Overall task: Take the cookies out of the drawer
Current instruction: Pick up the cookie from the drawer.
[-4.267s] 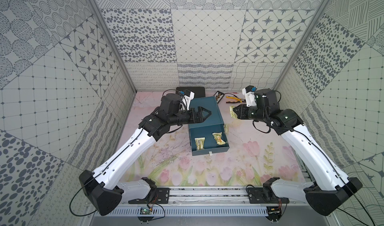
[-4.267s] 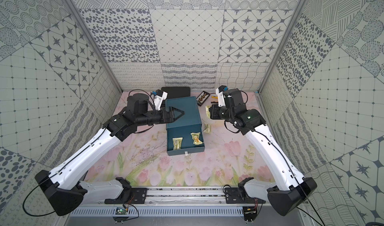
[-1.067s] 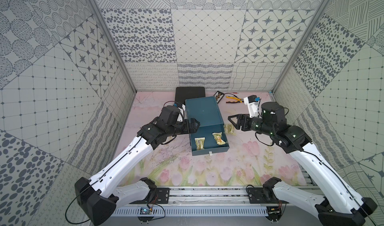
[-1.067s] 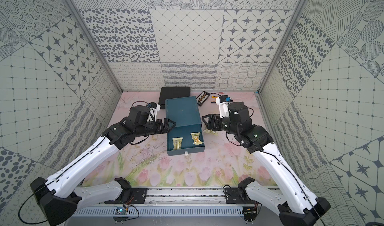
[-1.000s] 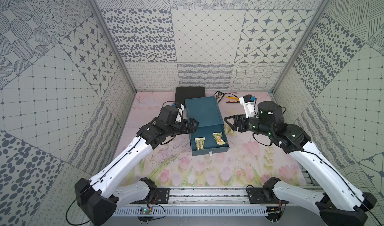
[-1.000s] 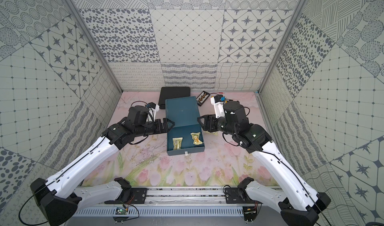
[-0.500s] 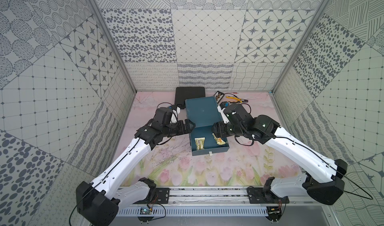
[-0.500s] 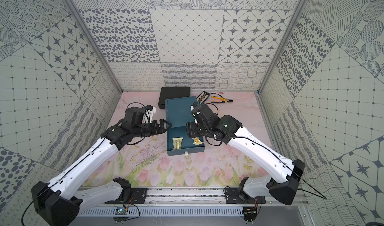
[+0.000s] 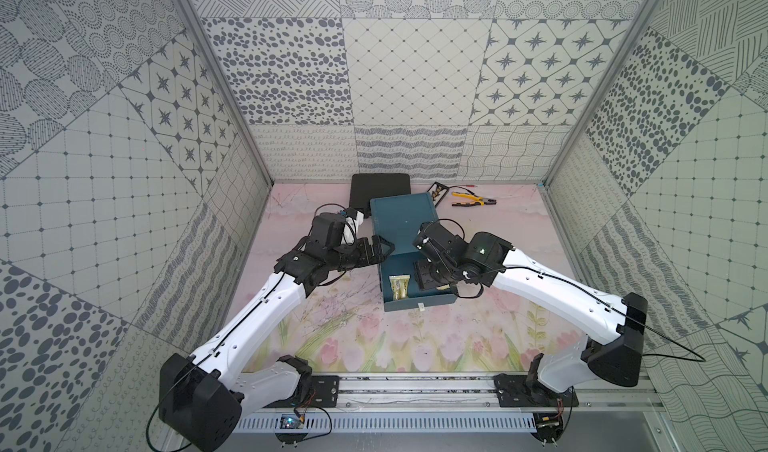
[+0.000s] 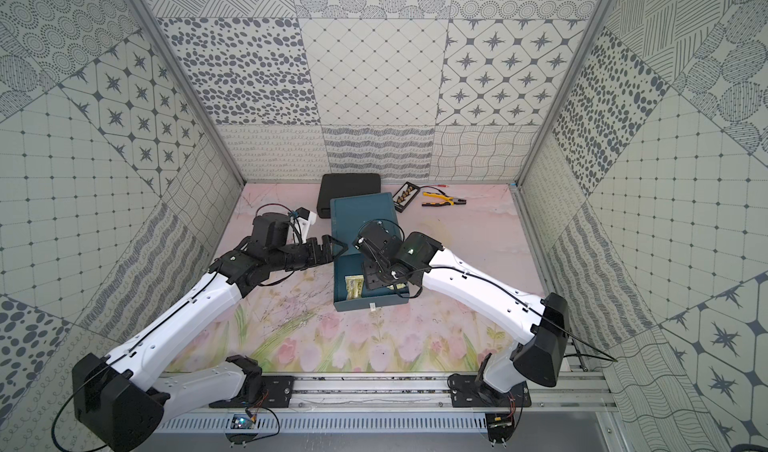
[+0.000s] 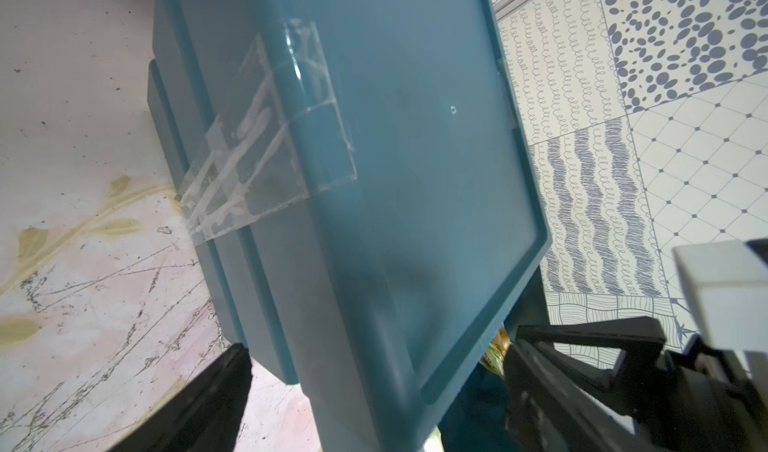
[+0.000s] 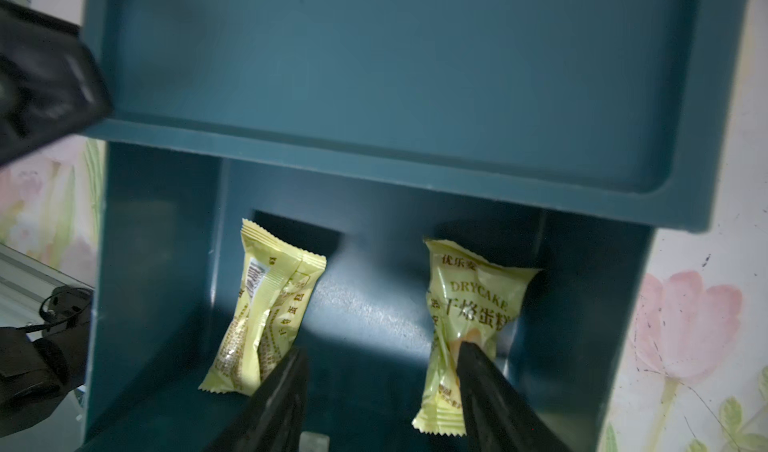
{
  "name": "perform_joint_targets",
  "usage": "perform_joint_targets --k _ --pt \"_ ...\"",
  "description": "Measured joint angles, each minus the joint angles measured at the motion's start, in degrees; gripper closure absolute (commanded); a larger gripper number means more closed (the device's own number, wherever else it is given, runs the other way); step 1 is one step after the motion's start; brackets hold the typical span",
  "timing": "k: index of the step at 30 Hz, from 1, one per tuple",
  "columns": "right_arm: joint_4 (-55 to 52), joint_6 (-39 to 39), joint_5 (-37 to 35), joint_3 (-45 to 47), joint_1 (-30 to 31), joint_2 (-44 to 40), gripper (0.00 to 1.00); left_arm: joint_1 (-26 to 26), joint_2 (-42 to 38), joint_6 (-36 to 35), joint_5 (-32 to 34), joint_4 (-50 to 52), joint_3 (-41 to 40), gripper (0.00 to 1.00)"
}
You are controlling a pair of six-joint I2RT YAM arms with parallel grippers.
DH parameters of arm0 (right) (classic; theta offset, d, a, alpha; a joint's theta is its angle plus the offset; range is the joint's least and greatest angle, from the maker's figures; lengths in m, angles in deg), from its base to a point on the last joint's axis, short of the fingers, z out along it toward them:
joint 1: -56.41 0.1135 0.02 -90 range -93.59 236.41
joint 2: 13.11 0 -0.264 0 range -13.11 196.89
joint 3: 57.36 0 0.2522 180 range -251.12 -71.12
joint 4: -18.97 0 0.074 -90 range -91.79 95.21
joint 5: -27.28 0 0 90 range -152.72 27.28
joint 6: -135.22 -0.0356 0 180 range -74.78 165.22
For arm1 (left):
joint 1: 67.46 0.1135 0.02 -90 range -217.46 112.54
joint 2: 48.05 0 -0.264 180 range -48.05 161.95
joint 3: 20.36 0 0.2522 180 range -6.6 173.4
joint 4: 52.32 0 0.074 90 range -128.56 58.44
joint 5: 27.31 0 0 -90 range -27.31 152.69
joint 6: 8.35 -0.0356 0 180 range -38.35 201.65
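Note:
A teal box [image 9: 402, 217] stands mid-table with its drawer [image 9: 419, 304] pulled out toward the front. Two gold cookies lie in the drawer, one packet [image 12: 270, 312] to one side and one packet [image 12: 473, 300] to the other. In both top views only one cookie packet [image 9: 399, 289] [image 10: 354, 286] shows clearly. My right gripper [image 12: 381, 350] reaches down into the drawer, open, its tips between the two packets; one finger [image 12: 478, 371] overlaps a packet's edge. My left gripper [image 9: 380, 249] [image 11: 374, 358] is open, straddling the box's front left corner.
A black case [image 9: 379, 188] sits behind the box at the back wall. A slim black tray [image 9: 438, 188] and yellow-handled pliers [image 9: 473, 199] lie at the back right. The right arm covers the table just right of the drawer.
My right arm has swung from the right of the box over and down into the drawer, its jaws opening partway. The left arm has moved lower beside the box.

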Motion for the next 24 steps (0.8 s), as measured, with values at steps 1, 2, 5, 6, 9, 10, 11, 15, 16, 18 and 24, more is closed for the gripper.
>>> perform_joint_targets --k 1,2,5,6,9,10,11,15,16,18,24 --pt "-0.35 -0.44 -0.59 0.02 0.26 0.07 0.38 0.02 0.00 0.02 -0.26 -0.35 -0.07 0.01" --pt "-0.63 -0.85 -1.07 0.02 0.42 0.07 0.38 0.02 0.00 0.02 -0.48 -0.57 -0.11 0.01" --pt "-1.46 -2.25 -3.02 0.02 0.57 0.07 0.39 0.04 0.00 0.00 -0.94 -0.92 -0.07 0.01" --pt "-1.88 -2.80 -3.67 0.02 0.59 0.13 0.39 0.04 0.00 0.00 -1.03 -0.92 -0.04 0.01" --pt "-3.13 -4.07 -5.25 0.07 0.72 0.57 0.39 0.04 -0.09 -0.02 -1.16 -0.94 -0.02 0.01" --pt "-3.23 -4.48 -5.55 0.22 0.74 0.90 0.39 0.04 -0.09 -0.02 -1.25 -0.92 0.00 0.01" --pt "-3.08 -4.66 -5.60 0.50 0.79 1.09 0.39 0.04 -0.09 -0.02 -1.31 -0.90 0.07 0.01" --pt "-1.44 -4.96 -5.20 3.34 0.83 1.86 0.41 0.04 -0.09 -0.15 -1.51 -0.87 0.50 0.01" --pt "-0.68 -4.96 -4.87 4.02 0.83 2.01 0.43 0.04 -0.07 -0.20 -1.53 -0.85 0.63 0.01" --pt "0.90 -4.90 -4.33 5.05 0.83 2.16 0.49 0.04 0.07 -0.22 -1.60 -0.87 0.94 0.01" --pt "5.68 -3.98 -3.37 6.95 0.83 2.14 0.72 0.04 0.92 -0.22 -1.99 -1.01 1.53 0.01"
